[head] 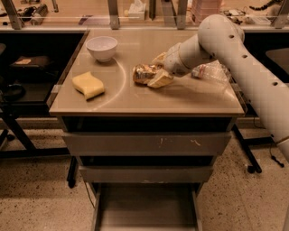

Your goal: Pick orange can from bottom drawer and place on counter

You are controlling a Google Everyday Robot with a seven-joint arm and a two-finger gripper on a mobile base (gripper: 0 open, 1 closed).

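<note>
The orange can (142,73) lies on its side near the middle of the beige counter (180,100). My gripper (153,72) reaches in from the right, low over the counter. Its pale fingers (160,80) are open around the can's right end, one above it and one below. The bottom drawer (146,208) is pulled out at the foot of the cabinet. Its plain grey floor shows nothing on it.
A white bowl (101,47) stands at the counter's back left, and a yellow sponge (88,85) lies at front left. A clear plastic bottle (210,72) lies right of my wrist. Two shut drawer fronts (146,143) sit under the counter. A cluttered bench (135,11) runs behind.
</note>
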